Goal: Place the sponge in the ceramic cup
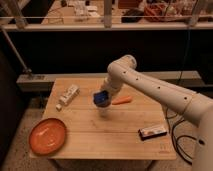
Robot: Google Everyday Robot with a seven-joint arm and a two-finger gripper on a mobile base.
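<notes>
Hand (103, 95) pinching the sponge (100, 99) at frame centre, above the tabletop (115, 140).
Sponge is held clear of the wood, probably so it can go to a cup. Carrot piece (121, 100) just right of it, white bottle-like item (68, 94) to the left, orange plate (47, 136) lower left, bar (152, 131) lower right. Ceramic cup directly under the sponge.

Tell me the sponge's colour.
Bright blue, in the camera view; the sponge sits in the gripper over the table.

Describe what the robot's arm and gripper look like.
The arm is white and tubular, with rounded joints and small dark dots along its side. A black cable loops near its base. The gripper, above the table's middle, barely shows around the blue sponge.
</notes>
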